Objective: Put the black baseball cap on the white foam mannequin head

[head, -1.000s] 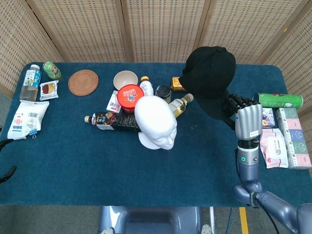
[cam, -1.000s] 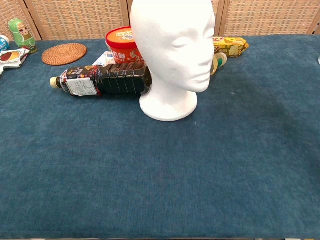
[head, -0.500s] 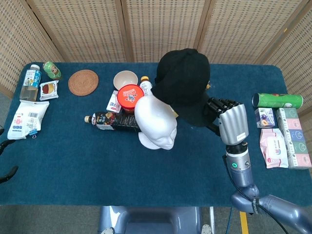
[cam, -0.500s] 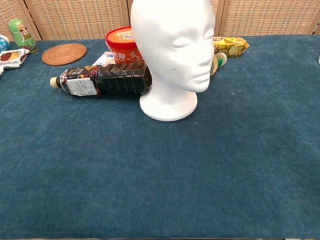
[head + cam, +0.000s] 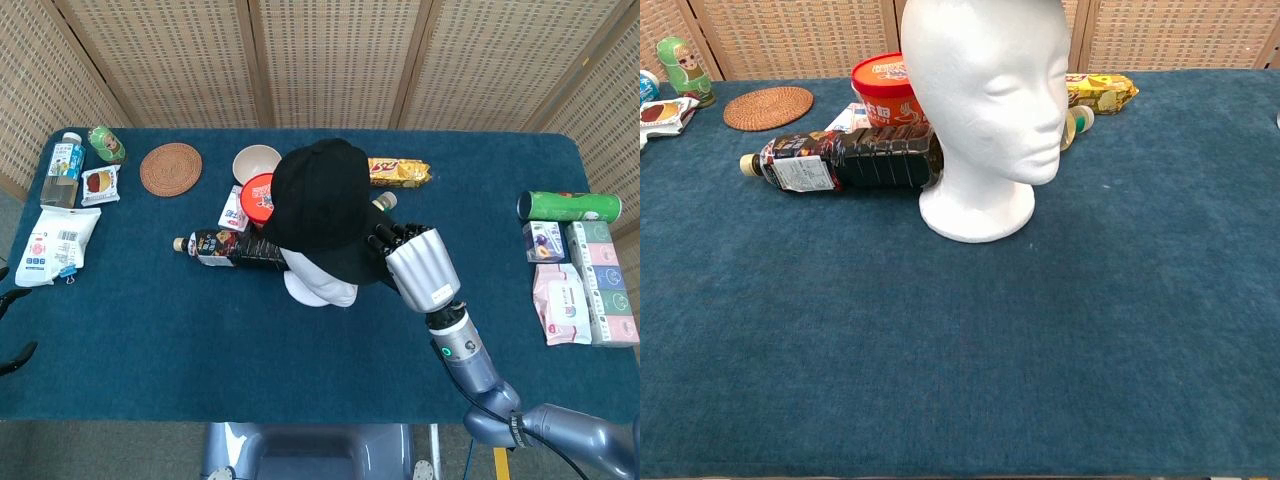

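Head view: right hand (image 5: 418,265) fingers (image 5: 385,238) grip black cap (image 5: 320,205) over mannequin head (image 5: 325,285).

The right arm (image 5: 540,425) is seen in the head view, reaching up and leftward from the lower right corner. Its wrist (image 5: 460,345) is angled toward the middle, and the right hand (image 5: 415,262) is held back-upward, its fingers (image 5: 388,236) curled onto the rim of the black baseball cap (image 5: 320,205), which is gripped. The left hand is partly shown at the left edge of the head view.
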Robot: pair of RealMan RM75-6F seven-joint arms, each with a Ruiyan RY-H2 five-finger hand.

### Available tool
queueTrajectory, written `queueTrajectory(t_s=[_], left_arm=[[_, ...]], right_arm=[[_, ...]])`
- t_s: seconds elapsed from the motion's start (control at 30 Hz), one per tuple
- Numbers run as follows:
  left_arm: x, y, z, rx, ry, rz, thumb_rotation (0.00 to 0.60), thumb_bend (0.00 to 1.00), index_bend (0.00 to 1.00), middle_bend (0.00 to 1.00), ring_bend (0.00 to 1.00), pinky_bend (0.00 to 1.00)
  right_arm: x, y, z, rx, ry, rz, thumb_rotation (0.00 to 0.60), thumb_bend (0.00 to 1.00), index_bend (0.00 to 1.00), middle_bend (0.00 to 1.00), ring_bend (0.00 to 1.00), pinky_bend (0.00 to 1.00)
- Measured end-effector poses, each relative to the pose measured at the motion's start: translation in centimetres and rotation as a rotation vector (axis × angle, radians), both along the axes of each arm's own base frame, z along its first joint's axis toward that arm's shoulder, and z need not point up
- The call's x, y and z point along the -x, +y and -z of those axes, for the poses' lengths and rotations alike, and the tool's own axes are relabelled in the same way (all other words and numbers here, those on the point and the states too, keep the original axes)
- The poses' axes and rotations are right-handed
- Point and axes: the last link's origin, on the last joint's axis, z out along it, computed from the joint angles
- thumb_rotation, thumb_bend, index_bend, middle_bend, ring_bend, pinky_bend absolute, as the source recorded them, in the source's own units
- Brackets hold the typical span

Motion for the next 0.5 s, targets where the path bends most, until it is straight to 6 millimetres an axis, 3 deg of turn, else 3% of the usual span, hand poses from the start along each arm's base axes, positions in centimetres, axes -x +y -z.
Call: queueTrajectory(t_s=[0.5], left_arm=[[1.0,-0.1,0.2,0.01,-0.016,-0.014,0.6,0.25,0.18,0.04,0.0,0.12]], right_arm=[[-1.0,1.0,2.1,-0.058,0.098,0.02,0.6,0.5,0.89,0.66,0.8,0.88]])
